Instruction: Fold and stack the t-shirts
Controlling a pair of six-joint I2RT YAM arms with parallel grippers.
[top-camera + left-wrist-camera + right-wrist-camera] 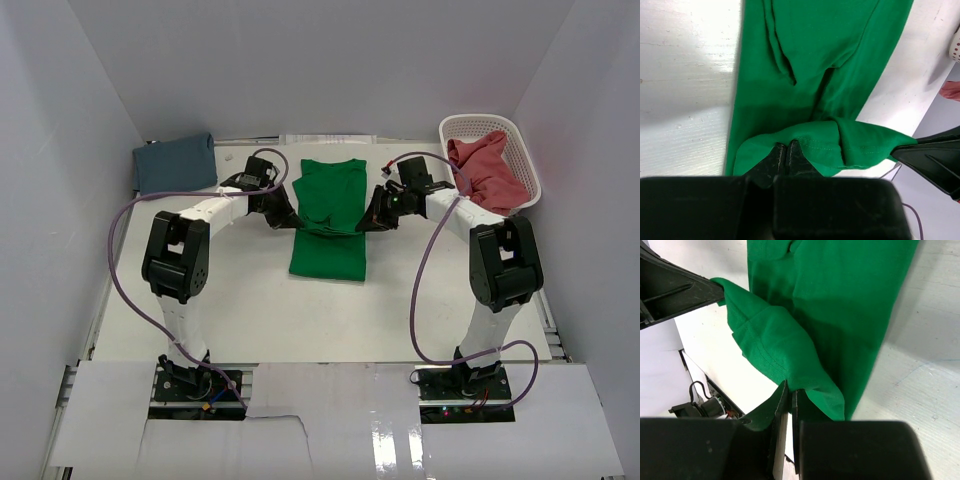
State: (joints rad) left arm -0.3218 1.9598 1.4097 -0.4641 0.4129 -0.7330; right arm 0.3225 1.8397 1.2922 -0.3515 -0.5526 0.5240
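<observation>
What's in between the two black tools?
The green shirt lies there, plain in the top view. The left tool and the right tool each pinch one end of its folded-over edge.

Bright, even overhead light; glare whitens the table (690,30) in the left wrist view, shadows soft.

No readable text, label, brand, number or sign in any view. Visible side of green t-shirt (328,215): plain cloth, nothing legible.
</observation>
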